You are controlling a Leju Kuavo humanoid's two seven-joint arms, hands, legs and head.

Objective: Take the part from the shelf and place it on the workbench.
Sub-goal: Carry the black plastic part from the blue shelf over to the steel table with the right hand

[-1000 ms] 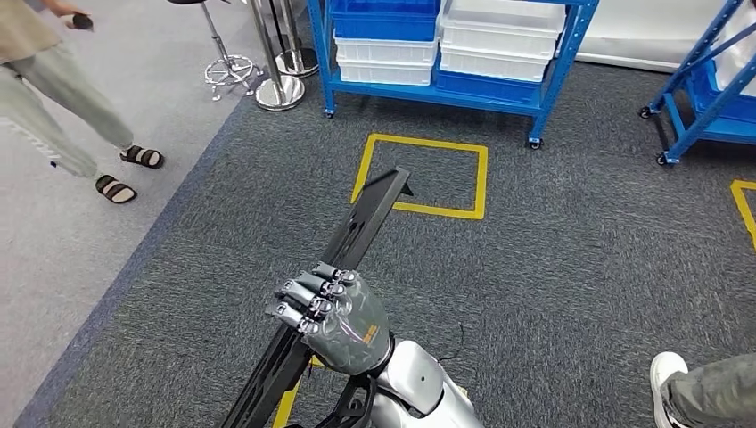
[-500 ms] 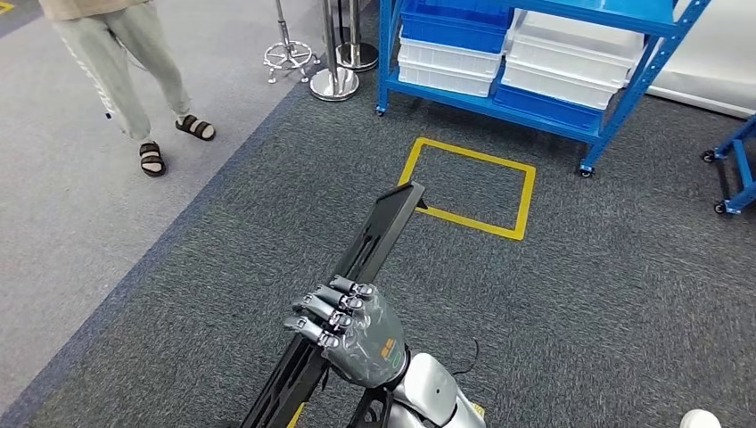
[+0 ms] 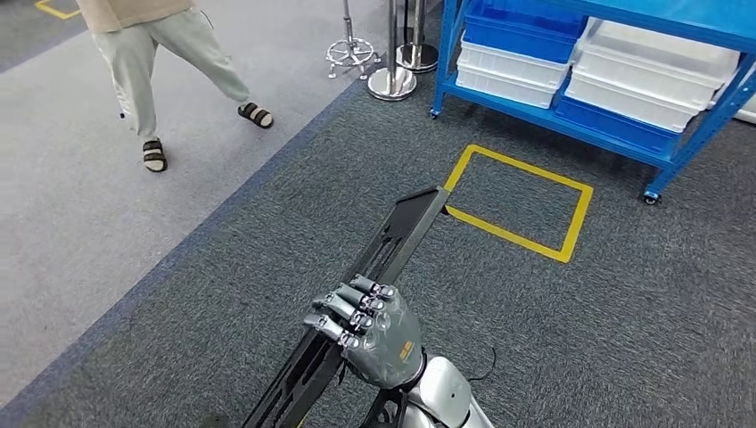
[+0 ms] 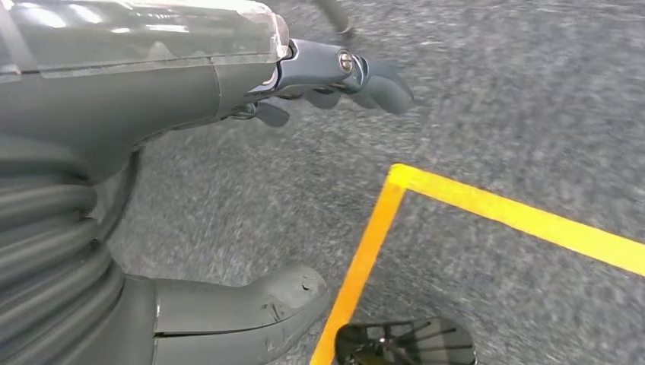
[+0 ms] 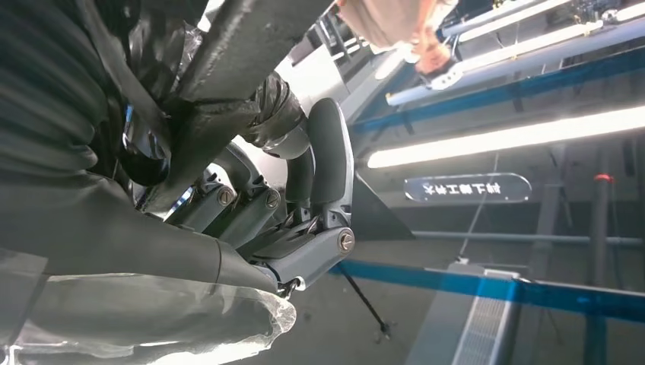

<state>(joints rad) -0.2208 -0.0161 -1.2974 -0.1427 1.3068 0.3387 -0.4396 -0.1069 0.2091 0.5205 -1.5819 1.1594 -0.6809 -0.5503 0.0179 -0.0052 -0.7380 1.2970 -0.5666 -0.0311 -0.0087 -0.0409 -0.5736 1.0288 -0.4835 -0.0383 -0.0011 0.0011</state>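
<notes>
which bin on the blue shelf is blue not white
The blue bin at the upper left of the shelf; the bins below it are white, and the stack beside it has another blue bin at the bottom.

Black part (image 3: 383,259), blue shelf (image 3: 677,147), yellow floor outline (image 3: 521,201), grey carpet (image 3: 624,312).

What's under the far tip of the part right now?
Under the black part's far tip lies grey carpet beside a corner of the yellow floor square. The right hand covers the part's middle; no workbench there.

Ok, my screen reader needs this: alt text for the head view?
The right hand grips a long black part angled over grey carpet. Ahead are a yellow floor square and a blue shelf holding bins; a person in sandals stands far left.
</notes>
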